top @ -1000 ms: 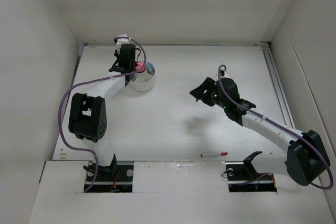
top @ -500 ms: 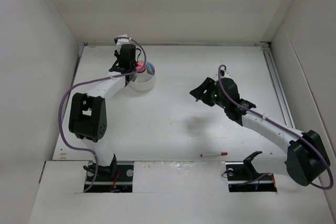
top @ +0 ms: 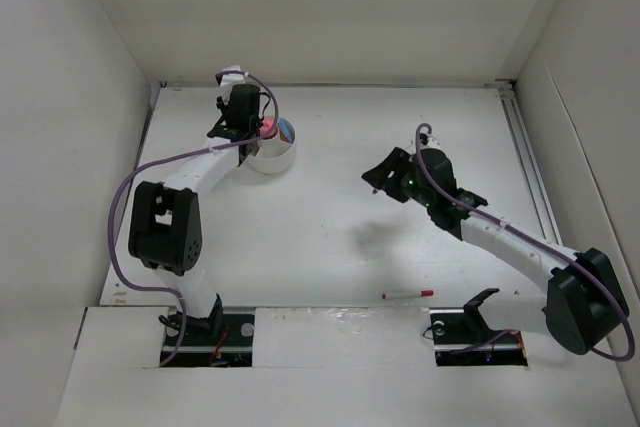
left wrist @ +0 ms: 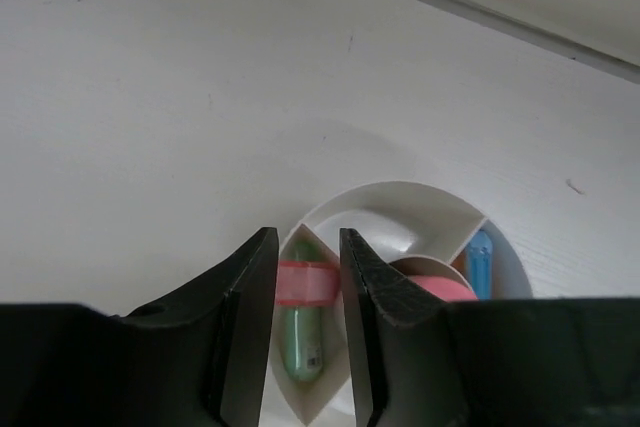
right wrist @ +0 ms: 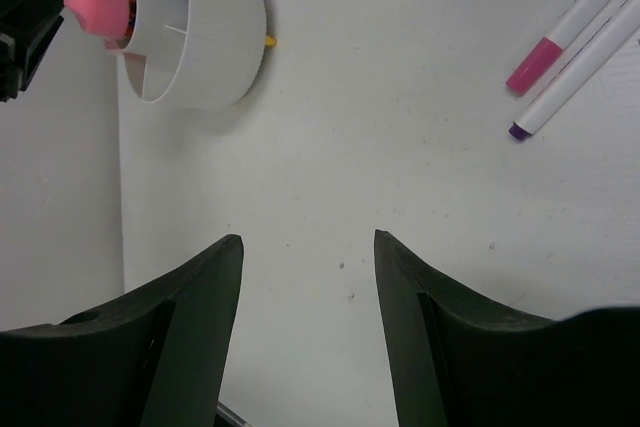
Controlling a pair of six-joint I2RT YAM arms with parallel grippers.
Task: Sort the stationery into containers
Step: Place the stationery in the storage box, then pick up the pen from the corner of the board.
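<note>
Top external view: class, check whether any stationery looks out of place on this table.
One thin white pen with a red cap lies alone at the white table's near edge, close to the right arm's base, far from the low round white divided cup at the far left, where the left end effector holds a pink-and-green item.

The cup (left wrist: 400, 187) is smooth white plastic with a slight gloss. The table (left wrist: 150, 67) is matt white, faintly scuffed. The left gripper (left wrist: 307, 247) and right gripper (right wrist: 308, 247) are matt black plastic. The pink-and-green item (left wrist: 300, 342) is smooth with a satin sheen. The pens (right wrist: 585, 22) have smooth plastic barrels
</note>
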